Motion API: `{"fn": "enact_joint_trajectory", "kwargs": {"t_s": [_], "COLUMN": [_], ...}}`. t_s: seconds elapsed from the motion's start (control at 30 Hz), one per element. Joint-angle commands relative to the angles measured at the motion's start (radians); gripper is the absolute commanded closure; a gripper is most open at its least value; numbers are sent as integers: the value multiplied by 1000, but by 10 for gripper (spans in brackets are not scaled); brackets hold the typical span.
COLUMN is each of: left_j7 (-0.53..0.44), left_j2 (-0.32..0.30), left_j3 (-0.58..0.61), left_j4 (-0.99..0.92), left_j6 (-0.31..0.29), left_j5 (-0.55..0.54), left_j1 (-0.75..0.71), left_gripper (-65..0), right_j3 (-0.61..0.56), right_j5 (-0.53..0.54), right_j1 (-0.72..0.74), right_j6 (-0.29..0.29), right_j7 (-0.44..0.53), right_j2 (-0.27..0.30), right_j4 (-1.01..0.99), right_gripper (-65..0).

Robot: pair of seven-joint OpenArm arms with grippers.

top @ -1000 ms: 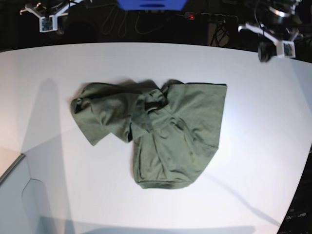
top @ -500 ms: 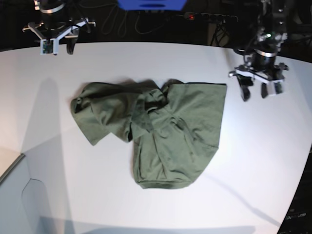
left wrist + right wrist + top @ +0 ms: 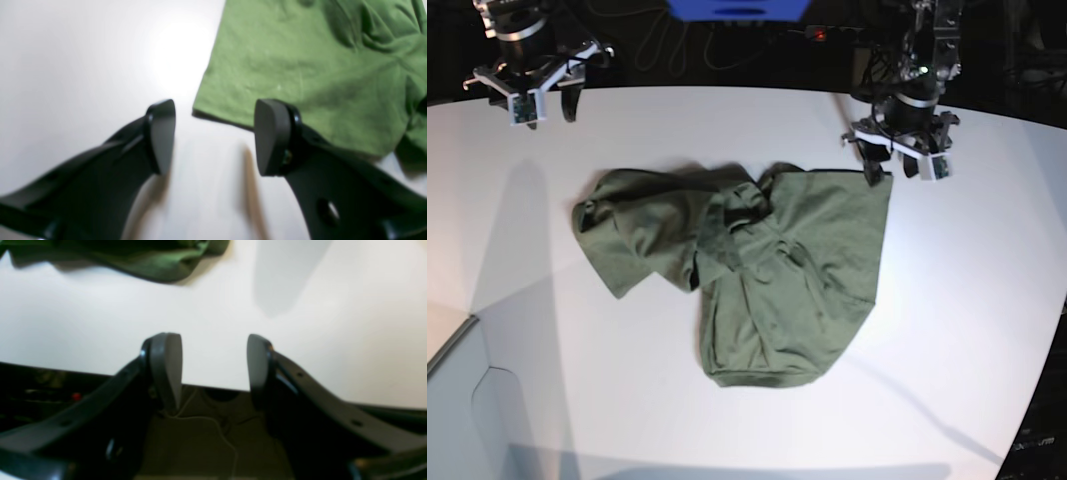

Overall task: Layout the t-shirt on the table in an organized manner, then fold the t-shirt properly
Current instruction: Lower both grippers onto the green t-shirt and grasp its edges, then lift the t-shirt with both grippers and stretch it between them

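Mid-table (image 3: pixel 987 300), the t-shirt (image 3: pixel 757 270) lies crumpled, long axis running roughly left-right across the base view. Left gripper (image 3: pixel 899 162) is nearer, jaws wide and empty, the shirt's corner just ahead between its fingertips (image 3: pixel 270 136). Right gripper (image 3: pixel 531 96) hangs wide and empty at the table's far edge, well apart from the cloth.

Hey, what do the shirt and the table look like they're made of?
The shirt looks like soft matte knit, probably cotton: it lies crumpled in limp folds, and the left wrist view shows a fine fuzzy surface. The table looks like a hard, glossy white top, maybe laminate or plastic: it shows glare and soft reflections.
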State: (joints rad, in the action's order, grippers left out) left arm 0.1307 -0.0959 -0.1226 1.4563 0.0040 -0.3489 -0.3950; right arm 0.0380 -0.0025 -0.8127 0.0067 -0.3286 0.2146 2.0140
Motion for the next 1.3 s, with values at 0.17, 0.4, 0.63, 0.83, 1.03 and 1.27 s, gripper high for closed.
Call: {"fn": "enact_joint_trajectory", "kwargs": {"t_s": [0.17,0.4,0.63,0.83,1.03,1.27], "left_j7": [-26,-26,-26,-26,-27,-26], "left_j2": [-6,-8,-8,-8,-41,-46], "left_j3": [-1,7,100,110,57,31], "left_j4": [-53,-251,-271,-277,-211,-184], "left_j6": [1,-8,-9,-9,-8,-8], "left_j5": [3,3,3,-5,-6,-5], "left_j1": [66,195,210,176,129,110], "left_gripper": [-363,-363,-309,0,0,-1], "right_j3": [-13,-14,-25,-79,-174,-339], "right_j5": [3,3,3,3,3,3], "right_j1": [42,91,125,164,260,424], "right_j6": [0,0,0,0,0,0], "right_j7": [18,16,16,18,18,16], "right_j2": [-8,-25,-39,-37,-34,-17], "right_j4": [17,17,17,18,18,12], "right_gripper": [-310,-310,-309,-310,-335,-432]}}
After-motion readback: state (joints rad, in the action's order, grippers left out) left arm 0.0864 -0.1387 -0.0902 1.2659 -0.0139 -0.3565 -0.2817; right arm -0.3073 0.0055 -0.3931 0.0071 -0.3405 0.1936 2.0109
